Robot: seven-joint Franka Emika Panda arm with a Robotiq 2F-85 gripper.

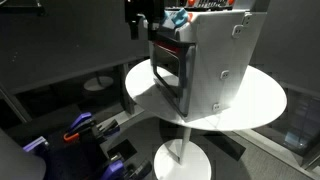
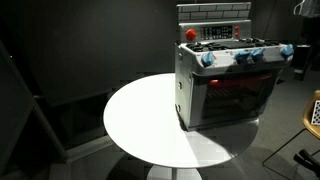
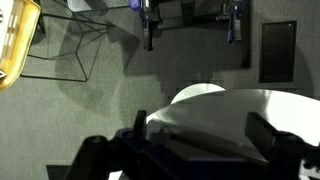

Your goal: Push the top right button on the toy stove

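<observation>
Approach stage: the gripper (image 1: pixel 141 24) hangs in the upper middle of the frame, above and just left of the stove (image 1: pixel 212 62), touching nothing. In the wrist view its fingers (image 3: pixel 270 138) stand wide apart at the bottom edge, released and empty.

The stove stands upright on a round white table (image 1: pixel 266 100), toward the table's right side in an exterior view (image 2: pixel 236 95). There its dark door faces the lower right of the frame, with blue knobs (image 2: pixel 235 57) in a row above the door and a raised back panel (image 2: pixel 215 30) behind them. A red button (image 2: pixel 190 33) sits at the panel's left end. The right-hand buttons are too small to tell apart.

The stove's long axis appears to run vertically, from base to panel top, while its width runs left to right across that frame.

The push is not yet made. The next move likely calls for crossing toward the panel's far right corner, then coming down gently with one fingertip. A hard or off-centre press could tip or slide the light toy.
</observation>
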